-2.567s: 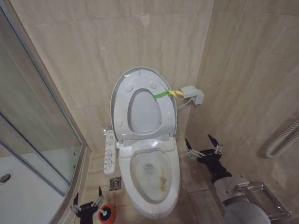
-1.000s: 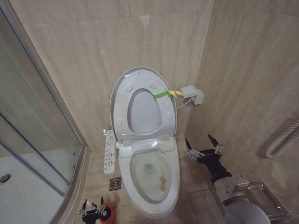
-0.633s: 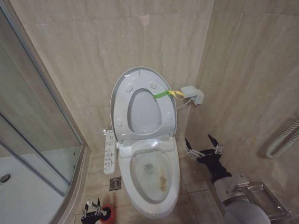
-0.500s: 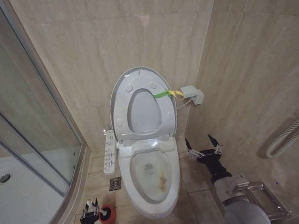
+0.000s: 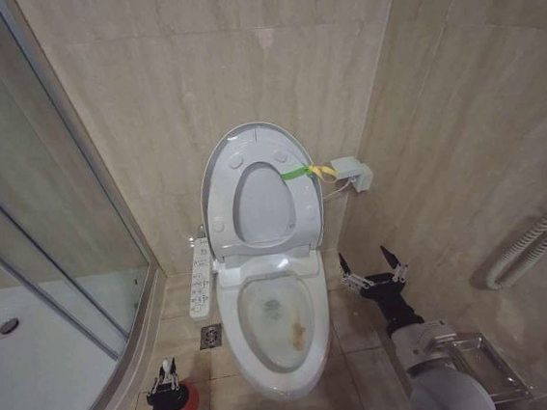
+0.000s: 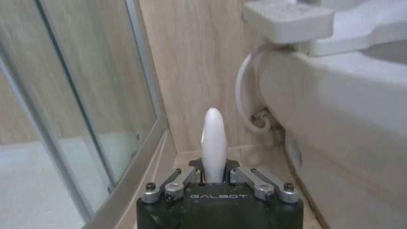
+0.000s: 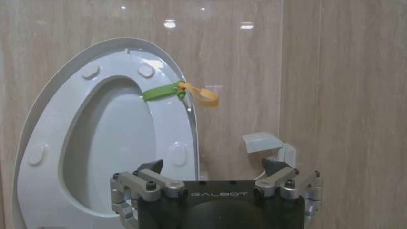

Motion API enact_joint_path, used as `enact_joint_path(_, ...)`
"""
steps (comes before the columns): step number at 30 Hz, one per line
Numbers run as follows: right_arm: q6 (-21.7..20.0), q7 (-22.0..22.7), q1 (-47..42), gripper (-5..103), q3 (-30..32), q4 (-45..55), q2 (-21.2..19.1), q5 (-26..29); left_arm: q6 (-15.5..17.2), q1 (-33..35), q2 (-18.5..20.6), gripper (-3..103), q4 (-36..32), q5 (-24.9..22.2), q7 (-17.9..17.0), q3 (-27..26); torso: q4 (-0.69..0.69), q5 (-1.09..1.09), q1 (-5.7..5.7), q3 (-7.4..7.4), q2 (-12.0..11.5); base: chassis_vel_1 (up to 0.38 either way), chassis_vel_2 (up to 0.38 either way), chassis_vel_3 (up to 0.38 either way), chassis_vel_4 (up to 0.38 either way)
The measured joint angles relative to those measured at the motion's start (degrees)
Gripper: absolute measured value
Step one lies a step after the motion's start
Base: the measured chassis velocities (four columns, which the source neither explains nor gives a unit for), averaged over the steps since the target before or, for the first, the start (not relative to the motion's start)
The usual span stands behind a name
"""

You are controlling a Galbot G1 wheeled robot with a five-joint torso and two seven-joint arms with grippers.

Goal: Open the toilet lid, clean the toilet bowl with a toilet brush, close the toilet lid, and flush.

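The toilet lid (image 5: 262, 201) stands upright against the back wall with the seat ring raised on it, a green-yellow strap (image 5: 301, 172) at its edge. Below it the toilet bowl (image 5: 268, 346) lies uncovered, with brown stains inside. On the floor left of the bowl my left gripper (image 5: 165, 381) is shut on the toilet brush's white handle (image 6: 214, 136), just above the red cup holder (image 5: 184, 404); the bristle head is hidden. My right gripper (image 5: 370, 267) hangs open to the right of the bowl, facing the lid (image 7: 95, 138) and holding nothing.
A glass shower enclosure (image 5: 54, 236) with a white tray (image 5: 28, 374) fills the left side, close to my left arm. A control panel (image 5: 199, 280) juts from the toilet's left side. A floor drain (image 5: 211, 336) lies beside the bowl. Tiled walls close in behind and right.
My left gripper has narrowed from wide open to shut around the brush handle over the red holder. The right arm, the lid and the bowl have not moved.
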Motion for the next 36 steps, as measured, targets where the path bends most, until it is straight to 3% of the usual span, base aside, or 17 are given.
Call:
enact_joint_path(11, 0.0, 0.0, 0.0, 100, 0.0, 0.0, 0.0, 0.0, -0.8, 1.9, -0.3, 20, -4.9, 0.9, -0.3, 0.0, 0.00, 0.00, 0.00, 0.00, 0.0, 0.000, 0.000, 0.000, 0.000)
enact_joint_path(36, 0.0, 0.0, 0.0, 100, 0.0, 0.0, 0.0, 0.0, -2.6, 22.9, 2.0, 20, -40.6, 1.7, -1.0, 2.9, 0.00, 0.00, 0.00, -0.01, 0.0, 0.000, 0.000, 0.000, 0.000)
